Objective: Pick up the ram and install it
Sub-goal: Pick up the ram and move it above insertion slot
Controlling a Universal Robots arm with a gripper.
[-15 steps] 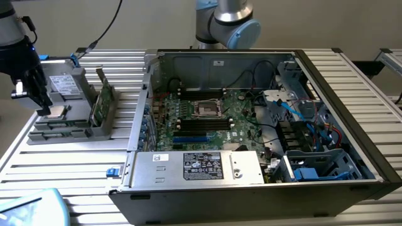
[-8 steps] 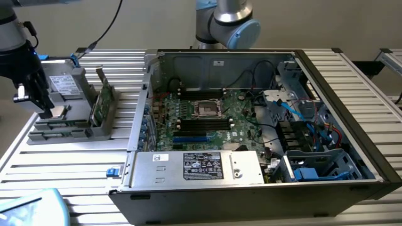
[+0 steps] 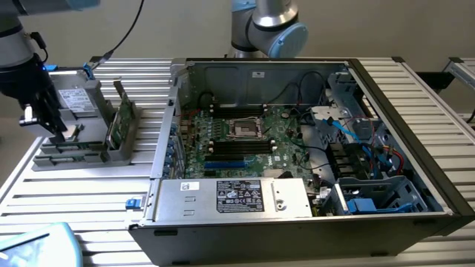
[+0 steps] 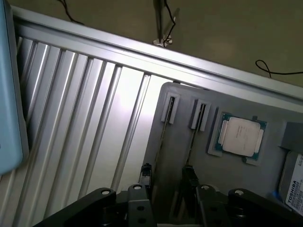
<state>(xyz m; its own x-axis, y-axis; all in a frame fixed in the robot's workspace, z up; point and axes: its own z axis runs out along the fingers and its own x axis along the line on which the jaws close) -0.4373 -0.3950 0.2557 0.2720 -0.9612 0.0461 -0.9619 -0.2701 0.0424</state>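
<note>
Ram (image 4: 163, 142) edge-on in its holder (image 4: 180, 142), straddled by the wide pincer (image 4: 167, 174); exterior view adds the open computer (image 3: 245, 78).

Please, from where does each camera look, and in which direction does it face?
Exterior view: high over the slatted aluminium table, looking down at the open black computer case; the arm and its gripper show at that view's left.
Wrist view: on the wrist, looking down at the grey plastic parts holder; both black fingers show.
Shared: holder, table, gripper.

We see the gripper (image 3: 52, 127) low over the grey holder (image 3: 70, 157), beside the open computer case (image 3: 297, 139) on the bench (image 3: 74, 194).
</note>
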